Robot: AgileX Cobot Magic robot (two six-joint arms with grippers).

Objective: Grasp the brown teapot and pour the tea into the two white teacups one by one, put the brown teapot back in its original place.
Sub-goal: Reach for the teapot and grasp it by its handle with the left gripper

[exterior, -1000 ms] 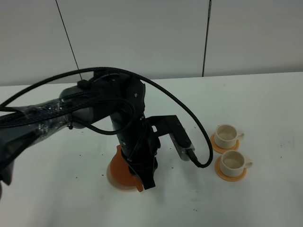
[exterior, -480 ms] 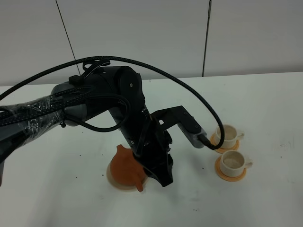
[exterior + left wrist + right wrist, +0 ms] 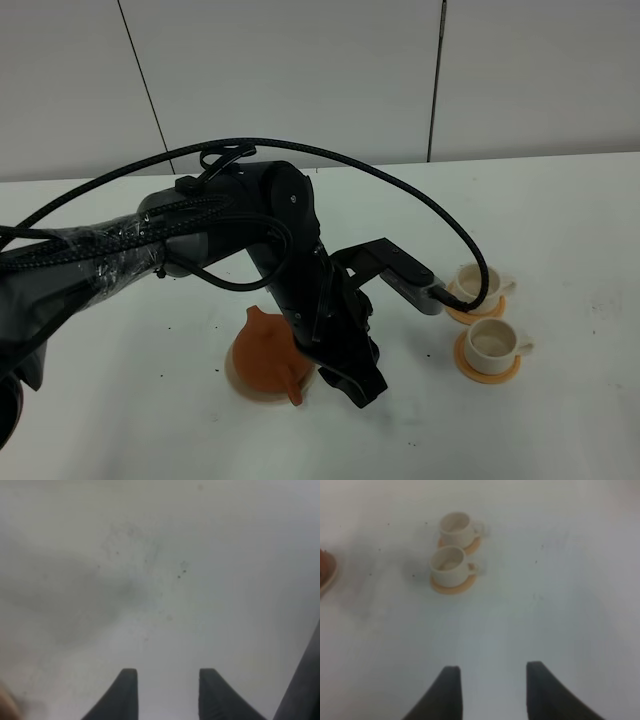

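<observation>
The brown teapot (image 3: 262, 352) sits on its pale beige trivet (image 3: 234, 380) at the front left of the table; its edge also shows in the right wrist view (image 3: 325, 569). My left gripper (image 3: 358, 384) hangs just right of the teapot, apart from it. In the left wrist view it (image 3: 167, 677) is open and empty over bare table. The two white teacups (image 3: 479, 285) (image 3: 491, 341) stand on orange coasters at the right, and also show in the right wrist view (image 3: 456, 527) (image 3: 449, 564). No dark tea shows in them. My right gripper (image 3: 492, 672) is open and empty, well back from the cups.
The left arm's black body and looping cable (image 3: 400, 190) span the table's middle, and its wrist camera block (image 3: 415, 290) reaches close to the far cup. Orange coasters (image 3: 488, 373) (image 3: 451, 304) lie under the cups. A white wall stands behind the table.
My left arm has swung right, carrying its gripper from over the teapot to the table beside it. More of the teapot now shows. The cups have not moved.
</observation>
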